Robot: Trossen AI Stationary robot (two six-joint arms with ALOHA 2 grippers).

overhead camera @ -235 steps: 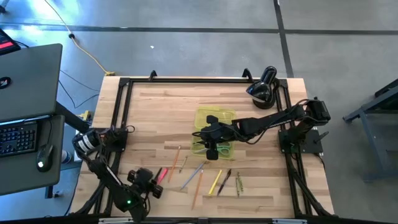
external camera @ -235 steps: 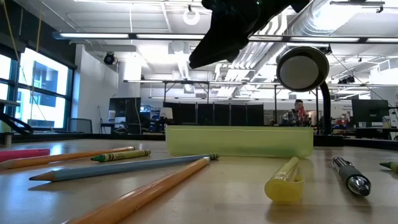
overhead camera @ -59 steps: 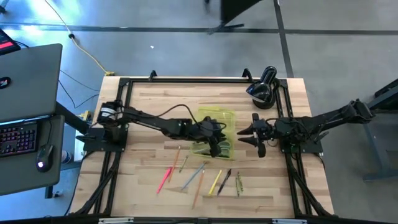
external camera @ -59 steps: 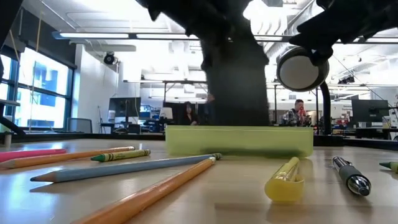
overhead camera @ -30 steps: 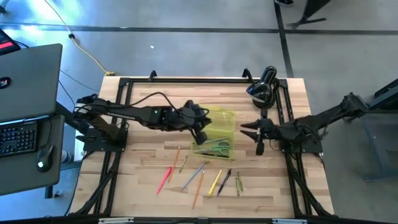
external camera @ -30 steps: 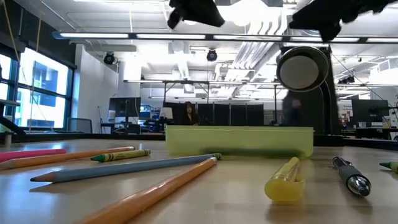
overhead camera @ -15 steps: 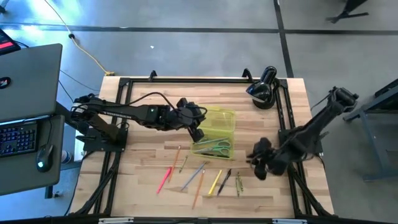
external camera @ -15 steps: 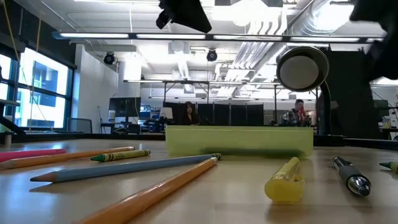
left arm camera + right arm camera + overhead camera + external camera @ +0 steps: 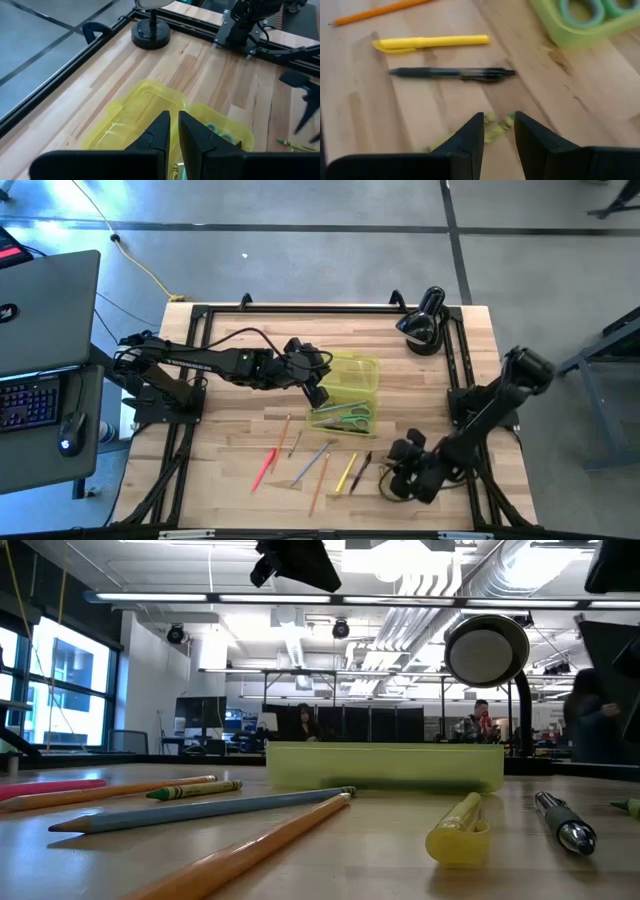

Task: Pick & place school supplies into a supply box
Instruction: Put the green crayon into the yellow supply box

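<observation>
My right jaws (image 9: pixel 498 131) hung parted and empty over a yellow-green crayon (image 9: pixel 490 125) on the surface (image 9: pixel 240 420). At twelve o'clock of them lay a black pen (image 9: pixel 452 73), then a yellow highlighter (image 9: pixel 432 42); the box (image 9: pixel 580 25), holding green scissors (image 9: pixel 592 9), sat at two o'clock. My left jaws (image 9: pixel 171 129) hovered over the box's open lid (image 9: pixel 135 117), nearly closed, gripping nothing. A black lamp (image 9: pixel 424 320) stood at the far corner.
</observation>
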